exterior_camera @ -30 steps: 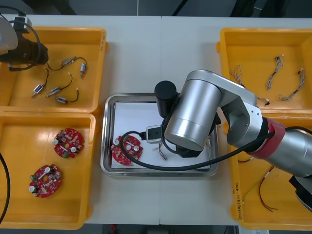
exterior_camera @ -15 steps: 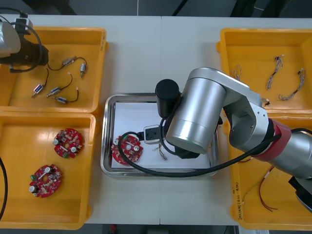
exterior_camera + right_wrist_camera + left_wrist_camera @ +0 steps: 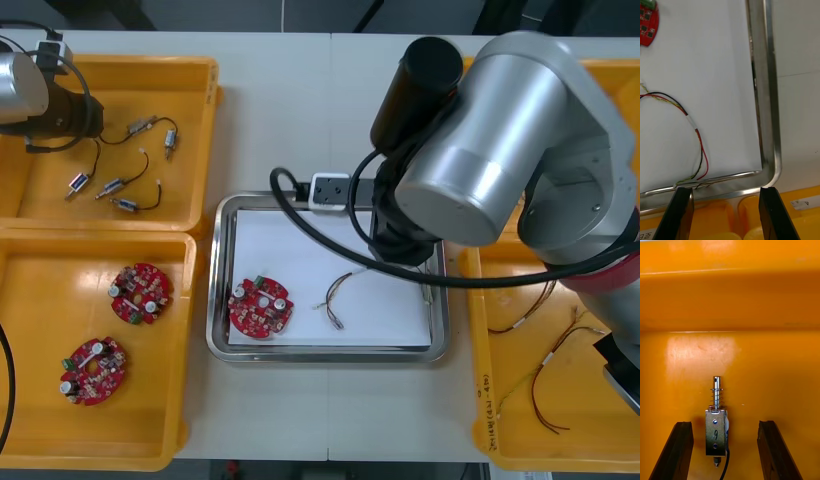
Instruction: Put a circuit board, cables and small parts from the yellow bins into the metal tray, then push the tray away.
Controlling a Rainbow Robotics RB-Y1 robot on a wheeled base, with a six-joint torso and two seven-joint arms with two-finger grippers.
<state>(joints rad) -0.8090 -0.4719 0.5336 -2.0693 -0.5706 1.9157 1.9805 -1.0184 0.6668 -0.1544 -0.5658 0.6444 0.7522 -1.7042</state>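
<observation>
**Both grippers open; tray part-filled**

Right gripper (image 3: pixel 724 195) spread wide, holding nothing, over the shiny rounded corner of the metal tray (image 3: pixel 767 112); red and yellow cable (image 3: pixel 696 135) lies on bare white liner nearby; circuit board (image 3: pixel 260 308) in the tray's lower left. Left gripper (image 3: pixel 724 426) open around a small metal part (image 3: pixel 716 435), sprung pin, marked "9", in the upper-left yellow bin (image 3: pixel 730 296).

Right hand (image 3: pixel 726 191) spread wide, nothing held, over tray (image 3: pixel 767 93) corner rim and a bin (image 3: pixel 726 221). Red, black and yellow cable (image 3: pixel 692 123) on white liner. Circuit board (image 3: pixel 648 22) farther off. Tabletop (image 3: pixel 797 93) beside tray.
</observation>
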